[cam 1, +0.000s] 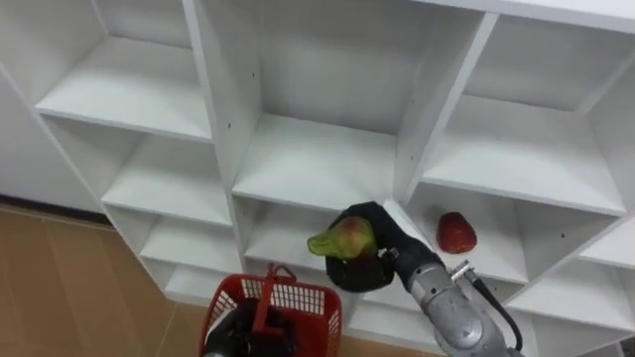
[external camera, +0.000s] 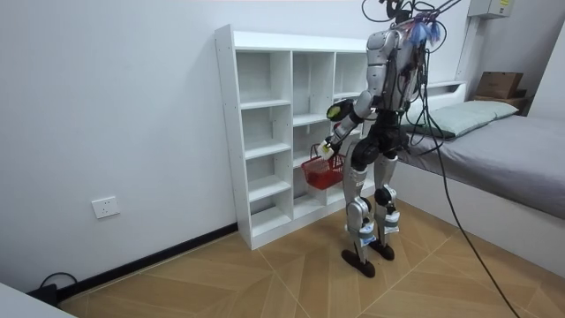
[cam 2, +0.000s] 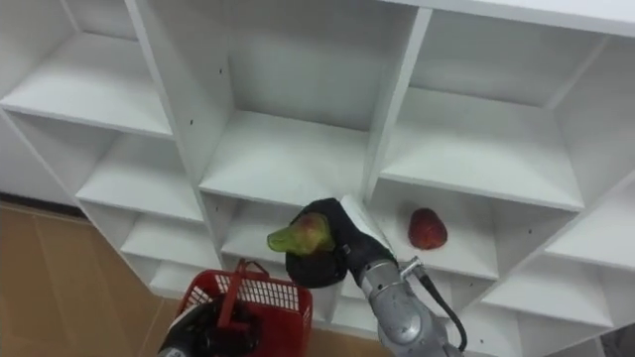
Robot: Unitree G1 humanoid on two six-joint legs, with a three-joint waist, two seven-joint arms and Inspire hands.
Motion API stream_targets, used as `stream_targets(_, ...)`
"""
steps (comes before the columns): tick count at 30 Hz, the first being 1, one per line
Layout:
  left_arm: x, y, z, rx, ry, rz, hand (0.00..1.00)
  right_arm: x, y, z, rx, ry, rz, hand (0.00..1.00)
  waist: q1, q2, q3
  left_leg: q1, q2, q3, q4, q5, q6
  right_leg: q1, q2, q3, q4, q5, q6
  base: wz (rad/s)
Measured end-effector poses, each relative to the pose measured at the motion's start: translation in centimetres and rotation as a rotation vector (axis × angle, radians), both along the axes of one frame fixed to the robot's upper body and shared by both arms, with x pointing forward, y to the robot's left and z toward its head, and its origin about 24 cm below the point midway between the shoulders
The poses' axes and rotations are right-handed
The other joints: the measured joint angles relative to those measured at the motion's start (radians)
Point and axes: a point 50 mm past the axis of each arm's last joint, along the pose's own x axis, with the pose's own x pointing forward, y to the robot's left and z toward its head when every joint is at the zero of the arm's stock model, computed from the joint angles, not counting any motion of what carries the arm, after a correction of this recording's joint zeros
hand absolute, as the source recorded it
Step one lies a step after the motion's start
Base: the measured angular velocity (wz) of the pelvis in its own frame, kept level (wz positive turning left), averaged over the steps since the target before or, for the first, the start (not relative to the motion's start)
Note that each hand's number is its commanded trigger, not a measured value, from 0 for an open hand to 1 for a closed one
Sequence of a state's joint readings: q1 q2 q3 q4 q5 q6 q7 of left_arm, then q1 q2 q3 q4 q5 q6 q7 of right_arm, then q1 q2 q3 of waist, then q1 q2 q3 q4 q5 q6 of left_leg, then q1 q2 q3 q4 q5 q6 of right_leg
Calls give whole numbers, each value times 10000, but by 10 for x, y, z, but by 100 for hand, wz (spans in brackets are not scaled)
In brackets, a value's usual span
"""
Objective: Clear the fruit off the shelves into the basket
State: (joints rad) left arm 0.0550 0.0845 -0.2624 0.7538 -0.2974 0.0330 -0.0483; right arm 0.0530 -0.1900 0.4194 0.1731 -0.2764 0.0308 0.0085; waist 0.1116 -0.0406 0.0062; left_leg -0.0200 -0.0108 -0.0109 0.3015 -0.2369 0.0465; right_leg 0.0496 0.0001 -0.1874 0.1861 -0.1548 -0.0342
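— What is the right hand (cam 1: 379, 250) doing?

— It is clamping a green fruit (cam 1: 342, 238) with a reddish blush, its dark fingers curling round the fruit from behind. The fruit is hanging in the air in front of the closet (cam 1: 317, 164), before the middle column's lower compartment, and is touching no shelf.

— And the left hand (cam 1: 230, 335)?

— It is showing at the bottom of the eye view, gripping the red basket (cam 1: 303, 297) by its upright handle. In the room view the basket (external camera: 321, 171) is hanging clear of the floor (external camera: 265, 274), close to the closet's front. The held fruit is sitting higher than the basket's rim and a little to the right of it.

— Is anything lying in the closet?

— A red fruit (cam 1: 456, 232) is resting on a shelf in the column to the right, near the right hand but apart from it.

— How is the robot standing?

— Upright on the wooden floor, facing the closet, with a bed (external camera: 503, 141) behind it.
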Motion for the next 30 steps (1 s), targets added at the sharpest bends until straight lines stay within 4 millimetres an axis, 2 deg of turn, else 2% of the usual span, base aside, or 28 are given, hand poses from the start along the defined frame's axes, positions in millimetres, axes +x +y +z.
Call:
stream_targets(5,3,3,2,0,-182,88,100,-12,-4,-10,-66,436,-34,100,9,3,8,148,19,231,-133,0,7,2,12,242,-8,-2,-1,-14)
stream_targets(9,4,5,4,61,-377,91,100,-20,-7,-29,-529,1145,113,100,48,-57,27,129,19,338,-235,6,21,-73,13,367,-10,-14,16,-10)
stream_targets(14,8,6,5,107,-536,12,100,-30,-14,-48,-1126,1919,125,100,18,-63,8,-284,21,338,-117,14,32,-522,17,381,44,-6,14,0)
stream_targets(17,12,5,9,77,-734,-34,100,-32,-18,-55,-1590,2081,68,100,-21,24,44,-627,36,328,-36,14,32,-850,20,358,129,3,8,1)
stream_targets(18,14,4,10,47,-872,-92,100,-32,-20,-56,-1661,2122,6,100,-58,87,79,-722,43,327,-3,14,32,-941,20,355,181,2,8,0)
stream_targets(21,16,2,12,-76,-1059,-104,100,-30,-21,-60,-1809,2173,29,100,-255,209,132,-827,45,344,-19,14,32,-1065,16,338,178,2,8,0)
stream_targets(30,21,-8,15,-236,-1319,-551,100,-27,-26,-65,-2341,2285,206,100,-298,373,70,-1059,56,469,-102,25,42,-1396,21,450,205,2,8,-4)
